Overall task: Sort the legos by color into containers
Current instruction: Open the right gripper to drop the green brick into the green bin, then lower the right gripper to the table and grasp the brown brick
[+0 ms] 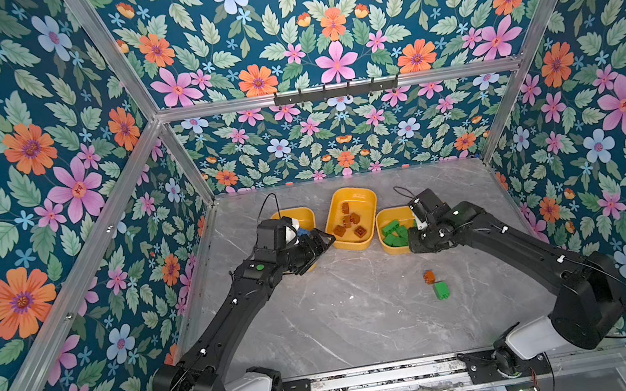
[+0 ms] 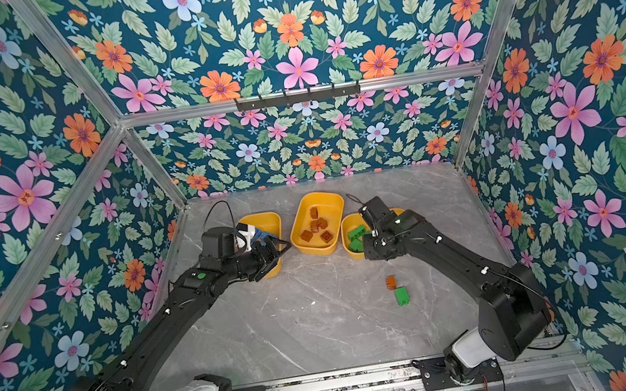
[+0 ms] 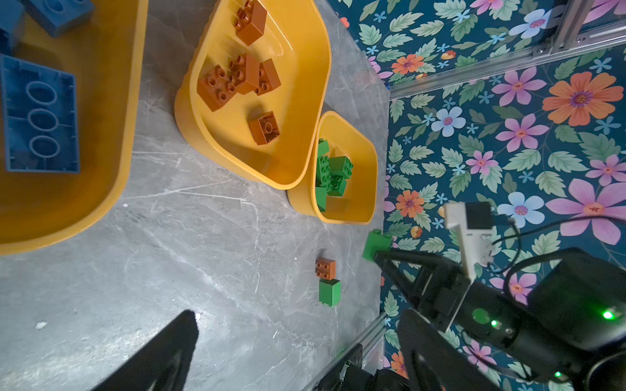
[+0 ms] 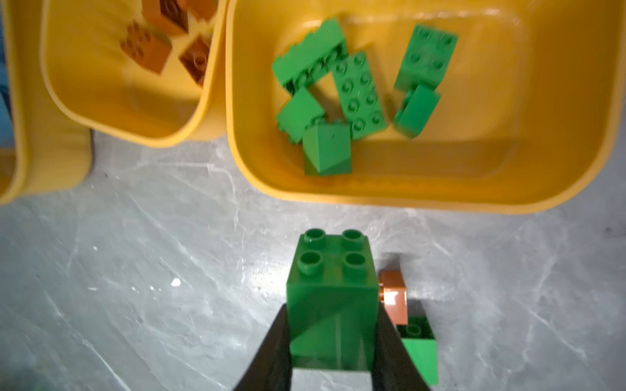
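Here, in both top views, the left tub (image 1: 302,212) sits at the far left of the row of three containers. It holds blue bricks (image 3: 40,115), and the left gripper (image 1: 319,248) hovers over its near end with jaws spread wide. Just beside it, the middle tub (image 1: 359,201) holds the brownish orange bricks (image 3: 237,74). It touches the right tub (image 4: 474,118), where a heap of green bricks (image 4: 359,91) lies. The right gripper (image 4: 332,315) hangs above the grey marble table (image 1: 342,318) just outside that tub's near rim, its jaws clamped on the sides of a green four-stud brick (image 4: 332,281), studs pointing toward the tub. Nearer the robot, a loose orange brick (image 1: 428,276) and a loose green brick (image 1: 440,290) lie touching on the table.
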{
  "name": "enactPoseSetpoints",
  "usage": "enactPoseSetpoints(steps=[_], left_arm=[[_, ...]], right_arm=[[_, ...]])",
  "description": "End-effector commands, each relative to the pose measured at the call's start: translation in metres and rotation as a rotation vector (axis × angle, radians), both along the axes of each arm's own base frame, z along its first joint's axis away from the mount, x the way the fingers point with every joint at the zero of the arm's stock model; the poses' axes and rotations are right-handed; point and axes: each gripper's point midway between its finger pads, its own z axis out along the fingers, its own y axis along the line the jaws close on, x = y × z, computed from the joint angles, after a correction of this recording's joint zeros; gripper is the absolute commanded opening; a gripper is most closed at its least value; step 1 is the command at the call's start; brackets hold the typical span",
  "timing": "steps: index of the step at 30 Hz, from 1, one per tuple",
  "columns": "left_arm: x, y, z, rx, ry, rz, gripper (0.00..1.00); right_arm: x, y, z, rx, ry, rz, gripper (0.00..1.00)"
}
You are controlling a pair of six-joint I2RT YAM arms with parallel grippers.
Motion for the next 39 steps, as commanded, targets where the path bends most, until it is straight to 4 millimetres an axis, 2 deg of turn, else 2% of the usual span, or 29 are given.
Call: enactPoseSetpoints(steps=[1,7,10,15,18,20,22,27,28,30,33,35,39], left_arm=[[0.005,-0.004,0.009,-0.015,-0.035,-0.002,0.95],[0.006,-0.004,0.010,-0.014,-0.042,0.007,0.95],[0.006,-0.004,0.008,-0.012,-0.037,0.011,0.95],[0.006,-0.003,0.005,-0.008,-0.032,0.017,0.95],[0.006,-0.003,0.004,-0.004,-0.031,0.018,0.95],[0.006,-0.004,0.004,-0.004,-0.029,0.018,0.94],[0.007,-0.004,0.004,-0.002,-0.029,0.018,0.95],[0.007,-0.004,0.002,0.002,-0.026,0.017,0.95],[0.007,-0.004,0.001,0.004,-0.025,0.017,0.95],[0.007,-0.004,0.000,0.004,-0.023,0.014,0.95],[0.007,-0.005,-0.002,0.002,-0.021,0.010,0.95],[0.007,-0.005,-0.003,0.001,-0.019,0.008,0.95],[0.007,-0.008,-0.005,-0.003,-0.016,-0.001,0.95]], right_arm=[[0.016,-0.010,0.003,0.007,0.005,0.022,0.24],[0.048,-0.041,-0.021,-0.024,0.037,-0.013,0.24],[0.056,-0.056,-0.046,-0.088,0.091,-0.011,0.25],[0.064,-0.075,-0.068,-0.153,0.122,-0.012,0.28],[0.066,-0.073,-0.075,-0.160,0.146,0.014,0.43],[0.067,-0.069,-0.070,-0.137,0.139,0.020,0.56],[0.065,-0.064,-0.062,-0.102,0.124,0.025,0.62],[0.040,-0.046,-0.039,0.023,0.118,0.027,0.65],[0.030,-0.042,-0.028,0.040,0.097,0.031,0.65],[0.009,-0.034,-0.024,0.046,0.103,0.043,0.66],[-0.024,-0.025,-0.026,0.046,0.120,0.041,0.66],[-0.046,-0.027,-0.037,0.033,0.143,0.021,0.66],[-0.068,-0.035,-0.060,0.017,0.176,-0.016,0.65]])
